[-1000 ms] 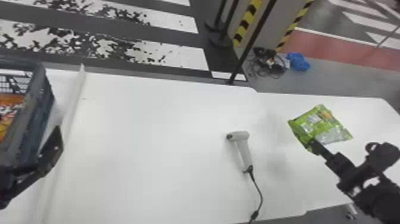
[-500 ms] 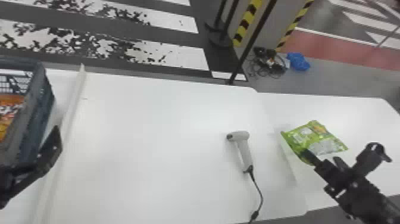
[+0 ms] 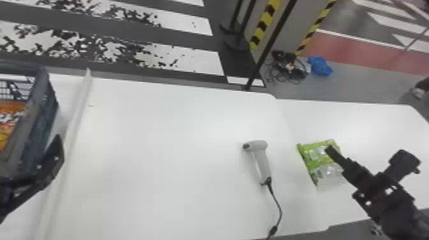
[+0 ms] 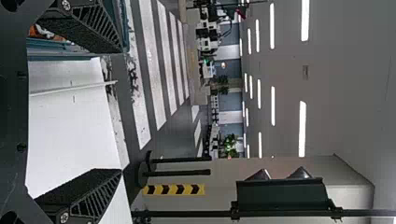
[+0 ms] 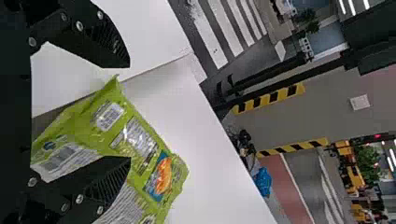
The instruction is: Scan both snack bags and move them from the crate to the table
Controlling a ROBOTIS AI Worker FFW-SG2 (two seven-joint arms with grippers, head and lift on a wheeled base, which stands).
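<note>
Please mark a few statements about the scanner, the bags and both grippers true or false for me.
1. The scanner lies on the table, between the crate and the green bag. True.
2. The green bag is inside the crate. False: it is outside, on the right, by the right gripper.
3. Orange packaging shows inside the crate. True.
4. The left gripper is shut on the scanner. False: its fingers are apart, and it is beside the crate.
5. The right gripper's fingers are apart. True.
6. The scanner's cord runs into the crate. False: it runs from the handle toward the robot's side of the table.
</note>
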